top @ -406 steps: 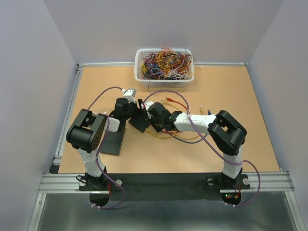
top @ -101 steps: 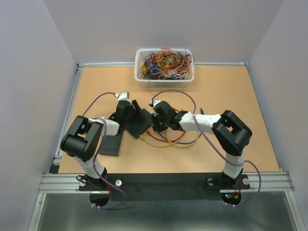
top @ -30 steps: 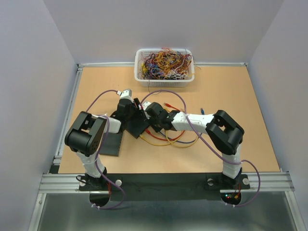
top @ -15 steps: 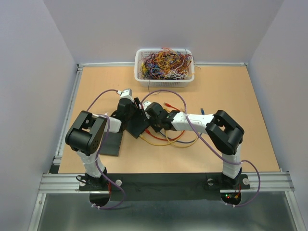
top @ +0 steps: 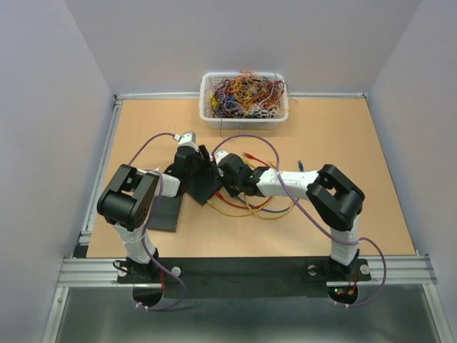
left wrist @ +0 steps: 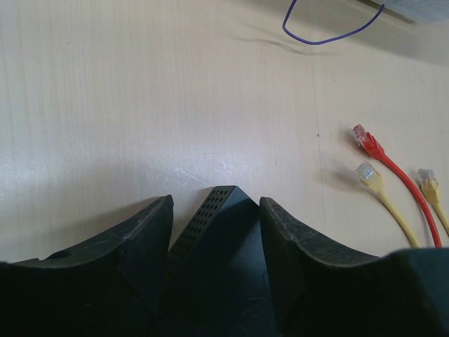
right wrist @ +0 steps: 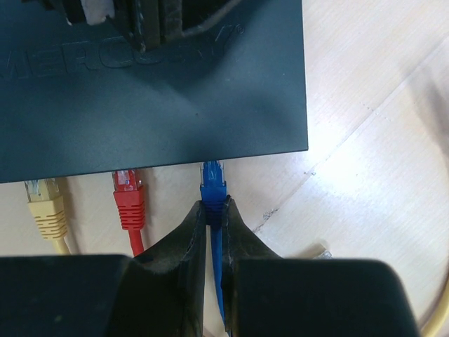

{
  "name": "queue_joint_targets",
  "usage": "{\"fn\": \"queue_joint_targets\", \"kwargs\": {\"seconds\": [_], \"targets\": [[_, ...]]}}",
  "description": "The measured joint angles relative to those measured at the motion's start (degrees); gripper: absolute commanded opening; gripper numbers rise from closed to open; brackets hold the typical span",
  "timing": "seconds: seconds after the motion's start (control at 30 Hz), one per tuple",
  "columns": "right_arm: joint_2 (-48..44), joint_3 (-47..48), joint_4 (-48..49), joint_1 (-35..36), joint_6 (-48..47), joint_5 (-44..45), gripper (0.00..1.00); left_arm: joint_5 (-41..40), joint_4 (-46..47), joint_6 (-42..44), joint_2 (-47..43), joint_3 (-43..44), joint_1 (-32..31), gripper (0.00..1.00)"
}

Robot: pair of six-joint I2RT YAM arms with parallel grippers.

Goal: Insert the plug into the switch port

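The black network switch [right wrist: 154, 91] lies flat mid-table, also in the top view [top: 203, 184]. My right gripper [right wrist: 213, 210] is shut on a blue plug [right wrist: 212, 184], whose tip meets the switch's near edge. A red plug [right wrist: 128, 196] and a yellow plug [right wrist: 45, 203] sit at that same edge to its left. My left gripper [left wrist: 214, 210] is closed on a corner of the switch [left wrist: 214, 246], its fingers pressed against both sides. In the top view both grippers meet at the switch, left [top: 191, 168] and right [top: 227, 175].
A white basket [top: 244, 100] of tangled coloured cables stands at the back. Red and yellow cables [top: 246, 207] loop on the table right of the switch. Loose red [left wrist: 368, 140] and yellow [left wrist: 368, 174] plugs lie beyond the switch. A black box [top: 164, 211] lies front left.
Over the last second both grippers stay at the switch; the right wrist shifts very slightly. Earlier, the switch and both grippers moved about mid-table.
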Motion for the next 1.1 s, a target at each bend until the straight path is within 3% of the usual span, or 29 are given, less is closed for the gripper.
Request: {"fn": "queue_joint_targets", "kwargs": {"seconds": [0.23,1.1], "targets": [[-1.16,-2.95,4.11,0.00,1.92,0.22,0.00,0.00,0.52,0.02,-0.02,-0.28,0.00,0.62],[-0.90,-2.27,3.43,0.00,2.32,0.42,0.00,2.60,2.27,2.05,0.31,-0.74,0.37,0.62]]}}
